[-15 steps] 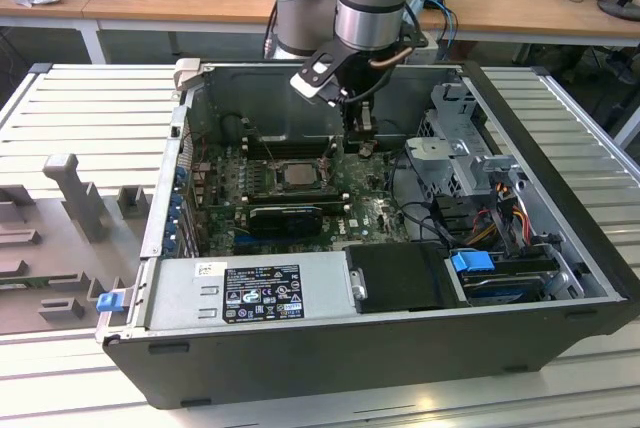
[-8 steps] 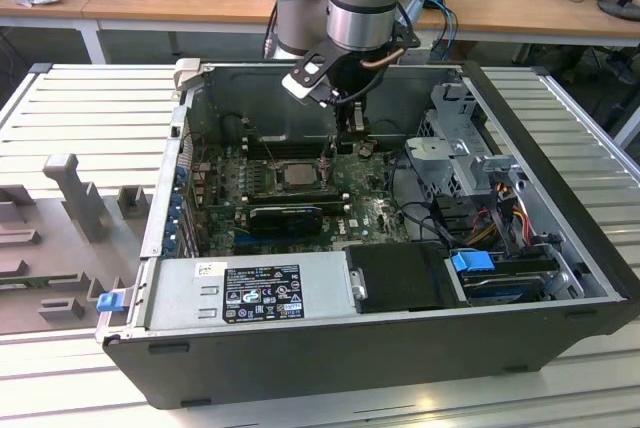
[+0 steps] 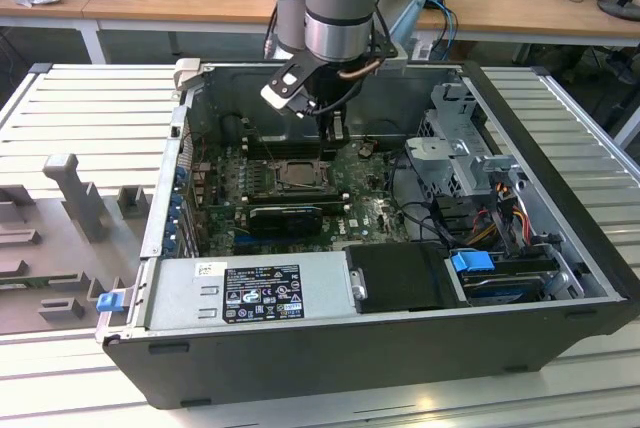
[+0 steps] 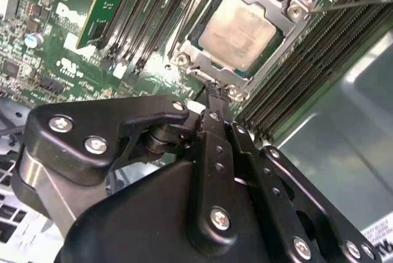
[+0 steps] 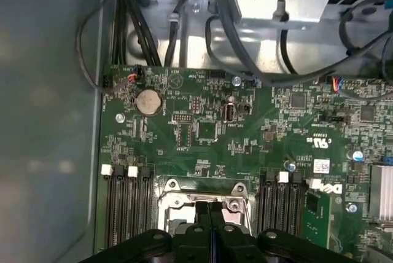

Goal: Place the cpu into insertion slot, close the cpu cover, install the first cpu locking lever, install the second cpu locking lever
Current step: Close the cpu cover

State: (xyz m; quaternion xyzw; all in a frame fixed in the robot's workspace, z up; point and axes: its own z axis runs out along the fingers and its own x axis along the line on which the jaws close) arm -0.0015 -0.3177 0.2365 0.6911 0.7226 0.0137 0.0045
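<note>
While I hang low inside the open computer case (image 3: 330,348), my gripper (image 3: 335,133) sits just behind the insertion slot (image 3: 268,178) as seen in the exterior view. The case lies on its side on the slatted grey counter (image 3: 80,108). In both wrist views my fingers (image 5: 202,214) are pressed together into one narrow black tip with nothing visible between them. In the second wrist view that tip (image 4: 212,91) points at the near edge of the cpu cover (image 4: 288,11). I cannot tell whether it touches the metal or stops just short.

The cpu (image 4: 239,26) lies flat in the slot with its pale silver top facing up. The cover is folded down around the cpu, so the chip shows through the square cutout. A thin wire lever (image 4: 356,2) runs out from one corner of the cover, across the long black memory slots (image 4: 295,85) on that side. More memory slots (image 4: 153,11) lie on the other side of the socket.

In the first wrist view the green circuit board (image 5: 202,128) spreads out beyond my gripper (image 5: 209,208). A round silver coin battery (image 5: 148,101) sits on it, well apart from the socket, and dark cables (image 5: 184,5) hang past the board's far edge.
</note>
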